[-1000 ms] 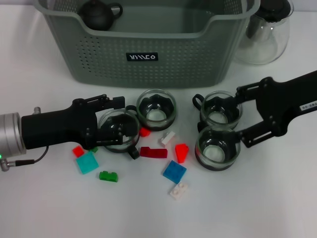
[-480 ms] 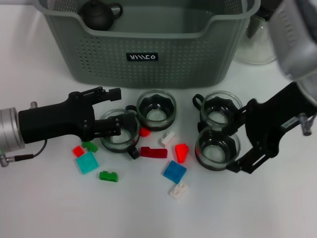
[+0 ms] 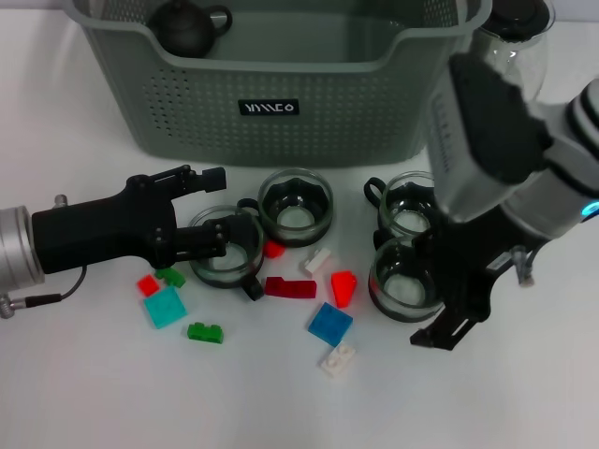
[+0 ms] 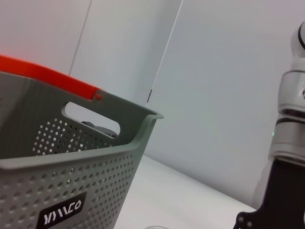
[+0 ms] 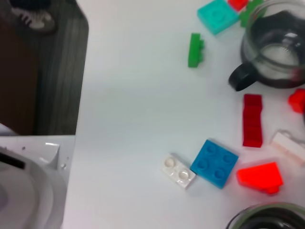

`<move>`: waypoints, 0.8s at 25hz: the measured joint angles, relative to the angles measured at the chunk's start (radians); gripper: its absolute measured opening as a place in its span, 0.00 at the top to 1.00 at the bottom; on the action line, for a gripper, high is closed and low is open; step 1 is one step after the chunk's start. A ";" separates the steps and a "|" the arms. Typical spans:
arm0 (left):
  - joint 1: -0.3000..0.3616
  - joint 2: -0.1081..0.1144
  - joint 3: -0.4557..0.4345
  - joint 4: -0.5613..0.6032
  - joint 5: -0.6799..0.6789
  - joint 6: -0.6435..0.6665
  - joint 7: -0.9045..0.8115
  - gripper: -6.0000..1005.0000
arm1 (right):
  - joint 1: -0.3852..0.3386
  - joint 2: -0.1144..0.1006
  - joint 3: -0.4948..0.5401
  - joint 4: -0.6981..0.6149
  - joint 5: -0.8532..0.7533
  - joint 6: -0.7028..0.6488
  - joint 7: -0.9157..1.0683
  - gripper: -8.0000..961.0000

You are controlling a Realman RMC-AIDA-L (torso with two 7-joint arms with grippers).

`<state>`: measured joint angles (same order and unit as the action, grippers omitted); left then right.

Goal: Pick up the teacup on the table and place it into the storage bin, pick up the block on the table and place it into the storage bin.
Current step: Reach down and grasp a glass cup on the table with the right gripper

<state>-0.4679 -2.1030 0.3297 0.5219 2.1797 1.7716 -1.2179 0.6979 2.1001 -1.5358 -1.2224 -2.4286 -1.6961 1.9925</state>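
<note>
Four glass teacups stand in front of the storage bin. My left gripper is open at the leftmost teacup, its nearer finger lying over the rim and the other finger outside, toward the bin. My right gripper is open beside the front right teacup, and the arm covers part of the teacup behind it. The remaining teacup is untouched. Loose blocks lie in front: dark red, red wedge, blue, white, green, teal.
A black teapot lies inside the bin at its back left. A clear glass pitcher stands right of the bin, partly behind my right arm. The right wrist view shows the blue block, the dark red block and the table's edge.
My right arm has swung up and turned, its upper body now filling the right side, and its gripper has dropped toward the front beside the front right teacup. My left gripper drew back slightly.
</note>
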 joint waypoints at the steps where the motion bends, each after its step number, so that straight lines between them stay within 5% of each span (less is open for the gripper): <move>1: 0.000 0.000 0.000 0.000 0.000 0.000 0.002 0.14 | 0.000 0.000 -0.021 0.006 -0.005 0.013 0.009 0.08; 12: 0.009 -0.003 0.000 0.001 0.000 0.000 0.007 0.14 | -0.003 0.003 -0.151 0.019 -0.028 0.077 0.038 0.08; 20: 0.016 -0.004 -0.001 0.000 0.000 0.000 0.014 0.14 | 0.001 0.003 -0.207 0.039 -0.064 0.119 0.076 0.32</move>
<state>-0.4521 -2.1065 0.3292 0.5215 2.1797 1.7718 -1.2035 0.6988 2.1031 -1.7424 -1.1838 -2.4923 -1.5773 2.0688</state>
